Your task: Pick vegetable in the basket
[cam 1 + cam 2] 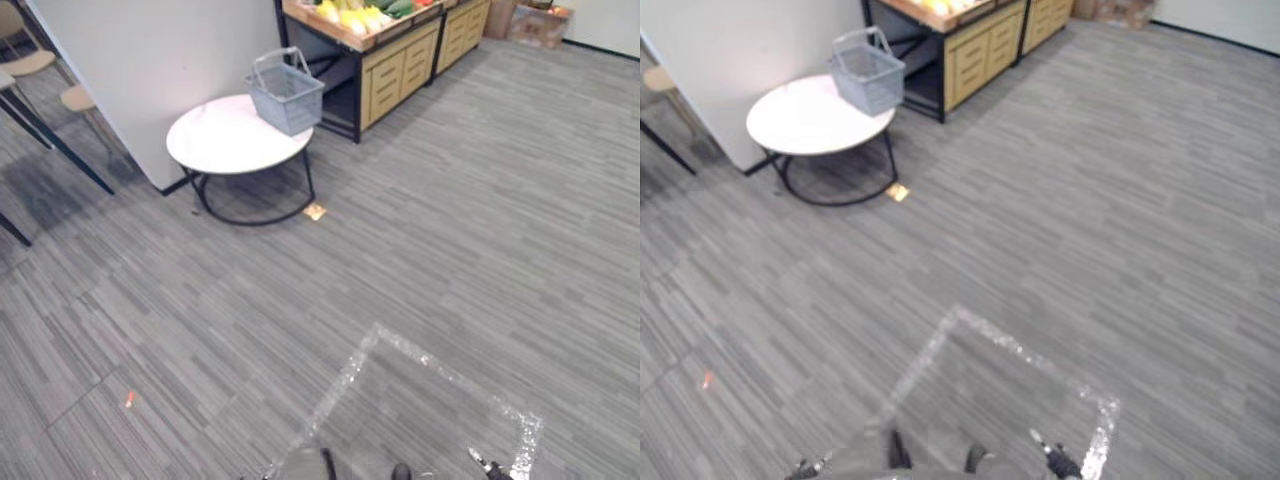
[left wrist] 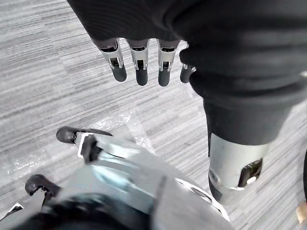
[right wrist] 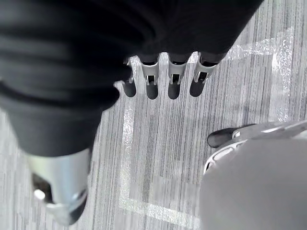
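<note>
Left eye view: the basket, grey plastic with its handles raised, stands upright on the round white counter at 11 o'clock, set toward that counter's 1 o'clock edge. The vegetables, yellow and green, lie on top of a wooden stand with drawers at 12 o'clock, just beyond the basket and apart from it. A small orange scrap lies on the grey carpet floor beside the counter's frame. A square of shiny tape is marked on the floor at 5 o'clock, well apart from the counter. Right eye view: same layout, with basket and counter at 10 o'clock and the stand at 12 o'clock. Left wrist view: my left hand hangs over bare floor, its fingers straight, side by side, holding nothing. Right wrist view: my right hand hangs likewise over the floor and the tape, fingers straight and empty.
</note>
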